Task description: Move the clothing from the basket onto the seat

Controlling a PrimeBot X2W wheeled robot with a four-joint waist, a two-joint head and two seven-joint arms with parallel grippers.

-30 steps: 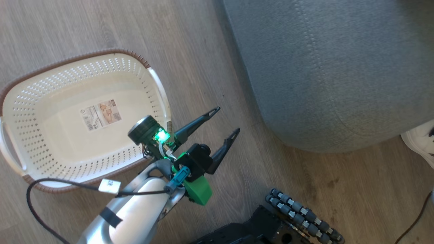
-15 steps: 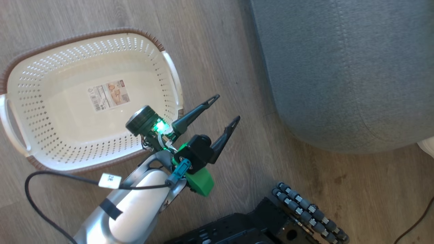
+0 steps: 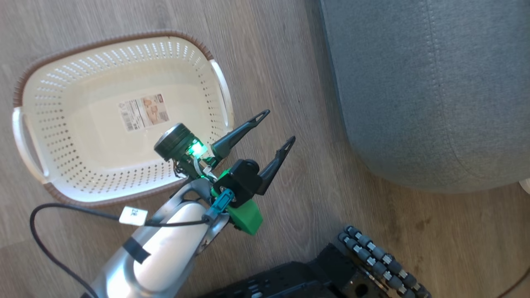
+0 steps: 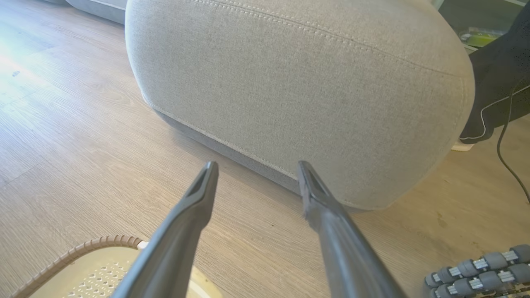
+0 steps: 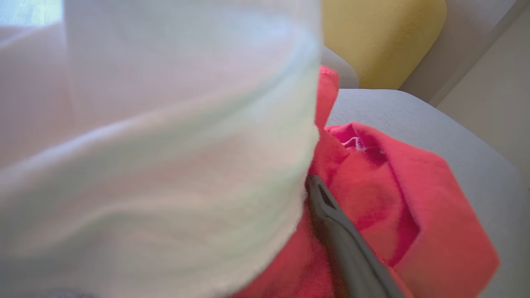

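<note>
Left tool: we see the left tool standing wide above the wooden floor, between basket and seat, with nothing between its two dark fingers. In the left wrist view its tips point at the seat's rounded front.
Right tool: one dark finger of the right tool lies against red fabric. White cloth hides the other, so we cannot tell whether it stands wide or narrow.
Clothing: the red garment lies crumpled on the grey seat. The white cloth hangs blurred close to the lens, left of the red and touching it.
Basket: the basket sits on the floor at the left, near the seat but apart from it. We see a printed label on its inner floor.
Seat: the seat rises at the far right, its pale stitching visible.
Backdrop: a yellow cushion stands beyond the garment; the robot's roller wheels show at the near right.
</note>
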